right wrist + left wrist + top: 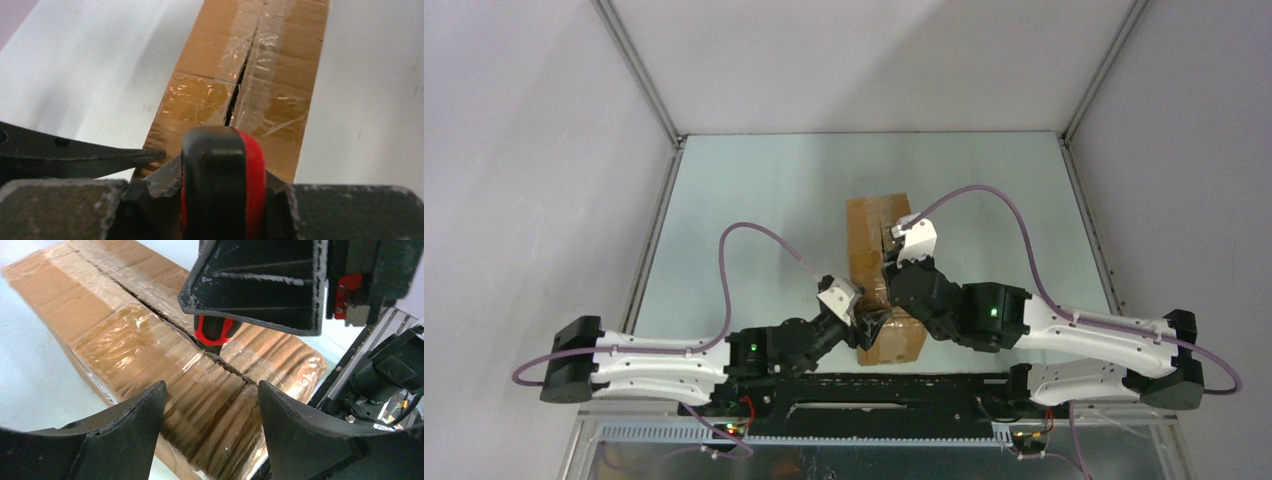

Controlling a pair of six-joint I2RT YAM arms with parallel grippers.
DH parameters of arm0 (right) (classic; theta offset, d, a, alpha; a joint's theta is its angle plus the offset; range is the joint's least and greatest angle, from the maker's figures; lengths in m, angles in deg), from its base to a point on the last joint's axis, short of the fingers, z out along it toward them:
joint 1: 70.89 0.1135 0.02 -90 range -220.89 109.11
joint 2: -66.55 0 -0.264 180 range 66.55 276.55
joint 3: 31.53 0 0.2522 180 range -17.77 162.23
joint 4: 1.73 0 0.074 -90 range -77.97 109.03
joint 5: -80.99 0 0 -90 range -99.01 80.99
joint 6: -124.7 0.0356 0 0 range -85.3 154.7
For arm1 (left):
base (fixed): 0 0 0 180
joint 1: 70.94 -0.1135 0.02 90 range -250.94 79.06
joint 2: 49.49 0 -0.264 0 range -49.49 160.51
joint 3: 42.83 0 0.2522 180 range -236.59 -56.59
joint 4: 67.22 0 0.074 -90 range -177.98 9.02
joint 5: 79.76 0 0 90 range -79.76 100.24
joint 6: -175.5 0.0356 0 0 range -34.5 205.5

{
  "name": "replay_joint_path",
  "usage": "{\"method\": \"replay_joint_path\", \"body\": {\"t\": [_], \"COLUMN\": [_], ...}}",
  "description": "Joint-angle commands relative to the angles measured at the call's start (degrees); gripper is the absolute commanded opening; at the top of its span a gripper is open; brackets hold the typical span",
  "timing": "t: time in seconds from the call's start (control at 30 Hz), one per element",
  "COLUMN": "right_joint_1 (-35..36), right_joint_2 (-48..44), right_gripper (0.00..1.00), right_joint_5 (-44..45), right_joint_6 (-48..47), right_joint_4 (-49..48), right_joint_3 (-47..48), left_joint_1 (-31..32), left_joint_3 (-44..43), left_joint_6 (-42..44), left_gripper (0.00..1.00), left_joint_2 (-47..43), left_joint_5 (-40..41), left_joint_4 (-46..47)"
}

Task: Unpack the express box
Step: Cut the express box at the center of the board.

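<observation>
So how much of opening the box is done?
Done: the tape on the express box looks slit, with a dark crack running along its seam. In hand: the right fingers are shut on a red and black cutter, its tip at the seam, while the left fingers hover open by the near end. Left: the flaps lie flat and closed, and nothing is out yet.
</observation>
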State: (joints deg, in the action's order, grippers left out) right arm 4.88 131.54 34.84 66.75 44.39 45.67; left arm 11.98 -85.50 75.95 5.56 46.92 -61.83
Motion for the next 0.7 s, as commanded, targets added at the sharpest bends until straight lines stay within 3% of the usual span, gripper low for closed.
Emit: {"method": "replay_joint_path", "body": {"t": [0.0,0.17,0.33,0.47,0.57,0.67], "right_joint_1": [5.5,6.8,2.7,1.7,1.5,1.3], "right_joint_2": [0.5,1.9,-2.0,-5.1,-5.5,-5.4], "right_gripper": [0.0,0.0,0.0,0.0,0.0,0.0], "right_joint_5": [-10.4,-7.9,-7.2,-9.7,-11.9,-14.0], "right_joint_6": [7.8,13.0,9.8,4.4,0.3,-3.1], "right_joint_4": [4.0,4.8,4.2,-1.9,-6.4,-10.8], "right_joint_3": [-0.3,-2.5,-4.0,-6.9,-8.3,-9.5], "left_joint_1": [-2.3,-2.3,-2.4,-6.7,-12.5,-16.9], "left_joint_3": [2.2,1.9,-2.0,-12.7,-24.6,-31.1], "left_joint_6": [-3.5,-7.1,-12.3,-17.7,-22.4,-26.1], "left_gripper": [0.74,0.72,0.76,0.83,0.97,1.0], "left_joint_2": [3.8,3.2,-4.9,-11.0,-7.8,-3.9], "left_joint_5": [6.7,9.1,15.0,15.8,14.7,14.0], "left_joint_4": [-14.0,-16.1,-25.1,-39.1,-50.8,-57.2]}}
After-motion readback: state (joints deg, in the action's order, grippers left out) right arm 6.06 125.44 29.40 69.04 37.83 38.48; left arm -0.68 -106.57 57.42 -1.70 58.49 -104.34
